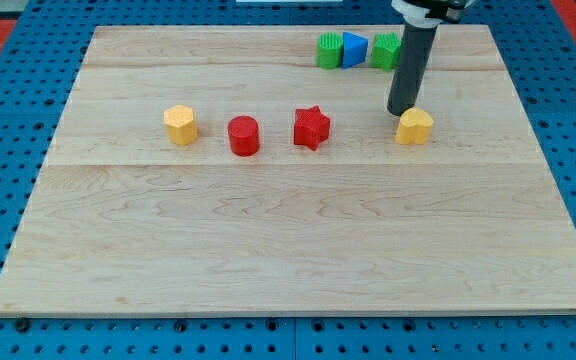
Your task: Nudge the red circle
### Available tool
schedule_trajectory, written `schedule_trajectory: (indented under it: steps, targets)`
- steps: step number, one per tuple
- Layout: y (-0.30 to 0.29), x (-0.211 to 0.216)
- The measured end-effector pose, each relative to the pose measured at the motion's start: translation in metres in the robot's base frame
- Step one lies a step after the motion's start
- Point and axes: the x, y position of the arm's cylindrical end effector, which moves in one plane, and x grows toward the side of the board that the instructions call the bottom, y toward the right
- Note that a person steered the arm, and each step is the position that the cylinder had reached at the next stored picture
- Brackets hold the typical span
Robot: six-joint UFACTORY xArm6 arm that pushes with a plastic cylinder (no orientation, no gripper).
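Red circle (244, 135) sits between yellow hexagon (180, 125) and red star (311, 128). My tip (402, 111) touches the yellow heart (414, 127), well right. No claw is fitted.

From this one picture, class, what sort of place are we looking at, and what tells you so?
Probably a robotics lab bench set up for a pushing test. A pale wooden board lies on a blue perforated base, small coloured blocks such as the red circle stand on it, and my tip rests beside the yellow heart.

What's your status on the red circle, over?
My tip sits just beside the yellow heart, far right of the red circle. Circle untouched. Red star lies between.
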Motion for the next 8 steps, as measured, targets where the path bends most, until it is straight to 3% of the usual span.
schedule_trajectory:
  steps: [1, 3, 4, 5, 6, 7, 8]
  targets:
    - [-0.054, -0.024]
    - [-0.284, -0.024]
    - [-0.370, -0.020]
    - [-0.378, 0.077]
    - [-0.311, 0.136]
    - [-0.234, 0.114]
    - [-0.197, 0.084]
